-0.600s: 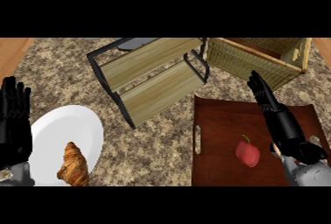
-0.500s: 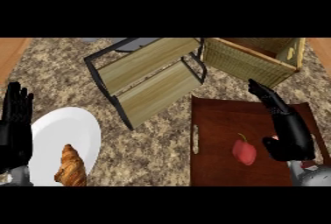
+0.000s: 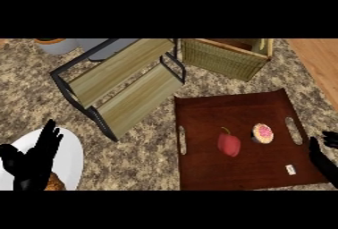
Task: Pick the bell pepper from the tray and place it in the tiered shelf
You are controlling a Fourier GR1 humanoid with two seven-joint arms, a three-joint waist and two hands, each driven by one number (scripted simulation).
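One glossy red bell pepper (image 3: 229, 144) with a short dark stem lies mid-tray on the dark brown wooden tray (image 3: 204, 112), lower right. Bare wood all round it; a pink-frosted cupcake (image 3: 263, 133) sits just beside. Right robot hand (image 3: 323, 156), fingers relaxed, has retreated to the right edge. Left robot hand (image 3: 34, 160) open, lower left. Slatted wooden tiered shelf (image 3: 122, 85) upper left.
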